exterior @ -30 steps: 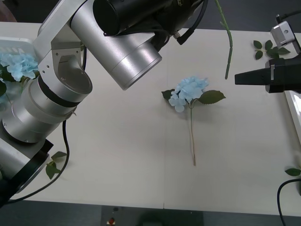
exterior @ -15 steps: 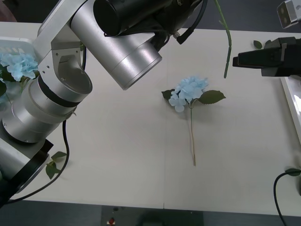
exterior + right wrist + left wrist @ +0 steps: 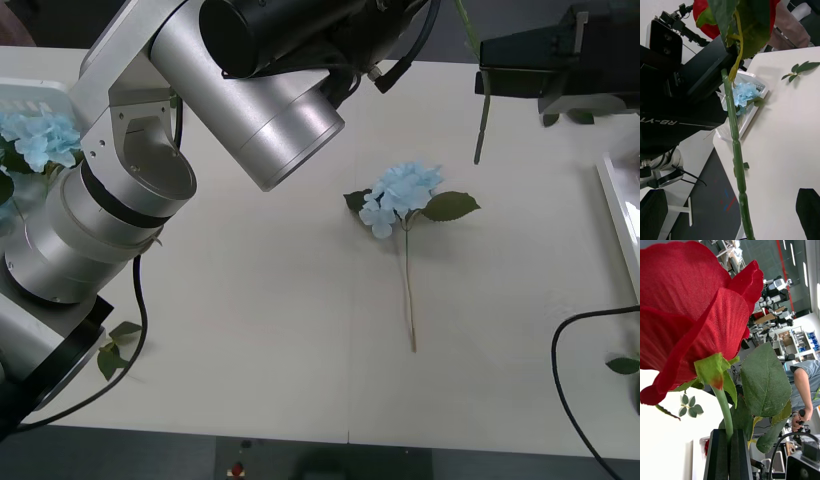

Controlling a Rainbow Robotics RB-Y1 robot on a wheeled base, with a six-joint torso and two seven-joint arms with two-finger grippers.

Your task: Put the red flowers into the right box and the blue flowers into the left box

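A hydrangea (image 3: 403, 192) lies mid-worktop (image 3: 260, 330), its stem running toward the robot. Left of the hydrangea, at the worktop's edge, another flower head (image 3: 38, 135) sits in the left box (image 3: 30, 98). Right of the hydrangea, the right box (image 3: 618, 215) lies at the worktop's edge. Behind the hydrangea, a rose stem (image 3: 481, 125) hangs above the worktop, beside the right hand (image 3: 485, 80).

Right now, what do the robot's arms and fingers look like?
The left arm is built of fat brushed-silver cylinders with black joint rings and a black cable along it. The right arm ends in a boxy black housing. The left gripper has flat black fingers.
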